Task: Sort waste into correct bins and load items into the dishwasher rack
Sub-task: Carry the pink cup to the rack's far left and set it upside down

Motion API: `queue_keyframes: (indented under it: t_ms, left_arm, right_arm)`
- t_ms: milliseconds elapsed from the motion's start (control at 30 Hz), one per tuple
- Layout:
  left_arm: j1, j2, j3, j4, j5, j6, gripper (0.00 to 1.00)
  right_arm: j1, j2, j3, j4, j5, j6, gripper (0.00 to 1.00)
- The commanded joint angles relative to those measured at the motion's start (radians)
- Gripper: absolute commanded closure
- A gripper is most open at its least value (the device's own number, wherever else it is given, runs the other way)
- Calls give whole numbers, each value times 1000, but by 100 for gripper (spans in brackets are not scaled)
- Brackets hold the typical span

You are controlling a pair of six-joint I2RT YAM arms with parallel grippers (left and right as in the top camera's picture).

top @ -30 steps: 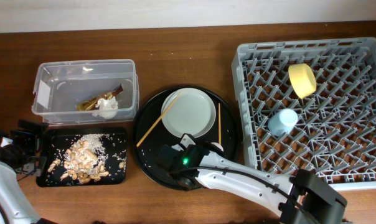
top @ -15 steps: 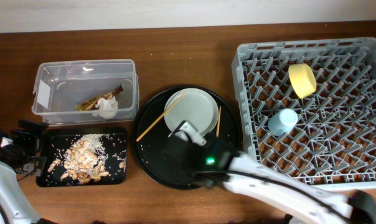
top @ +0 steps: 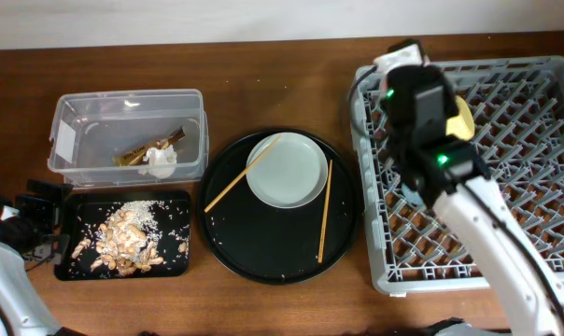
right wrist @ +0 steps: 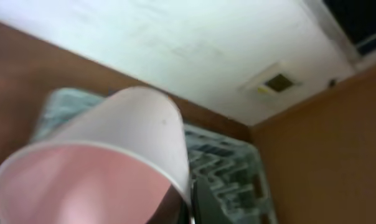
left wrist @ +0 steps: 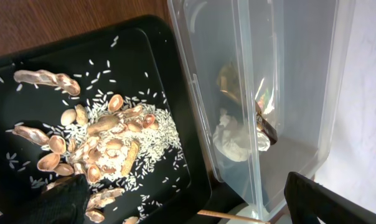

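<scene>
Cup (right wrist: 113, 149), pink, likely light and stiff, pinched at its rim by right gripper (right wrist: 178, 208); left gripper (left wrist: 194, 202) spread wide.

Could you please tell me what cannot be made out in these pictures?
Right wrist: the pink cup is blurred and cut off by the bottom edge; where it hangs over the rack is unclear.
Overhead: the right arm hides part of that cup, half the yellow bowl and the rack beneath it.
Left wrist: the tissue and wrapper are smeared behind the tub wall.
</scene>
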State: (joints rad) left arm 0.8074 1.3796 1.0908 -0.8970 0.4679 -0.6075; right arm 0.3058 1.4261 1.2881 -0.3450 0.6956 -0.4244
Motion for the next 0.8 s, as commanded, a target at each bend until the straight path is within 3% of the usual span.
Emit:
queue_keyframes:
  t_ms: [0, 100, 133, 233, 367, 633, 767]
  left_arm:
    - [5, -17, 16, -1, 3, -6, 1]
    - [5, -17, 16, -1, 3, -6, 1]
    - [5, -17, 16, -1, 3, -6, 1]
    - [5, -17, 16, -1, 3, -6, 1]
    - [5, -17, 16, -1, 3, -6, 1]
    - [5, -17, 16, -1, 3, -6, 1]
    - [5, -17, 16, -1, 3, -6, 1]
  right_arm:
    - [-106, 135, 9, 187, 61, -218, 96]
    - [-145, 299, 9, 436, 145, -420, 96]
    - [-145, 390, 9, 566, 181, -563, 96]
    - [-142, 523, 9, 668, 207, -735, 96]
    - [-134, 620, 8, 618, 226, -747, 96]
    - [-43, 624, 6, 558, 306, -747, 96]
    - [-16, 624, 6, 558, 422, -747, 90]
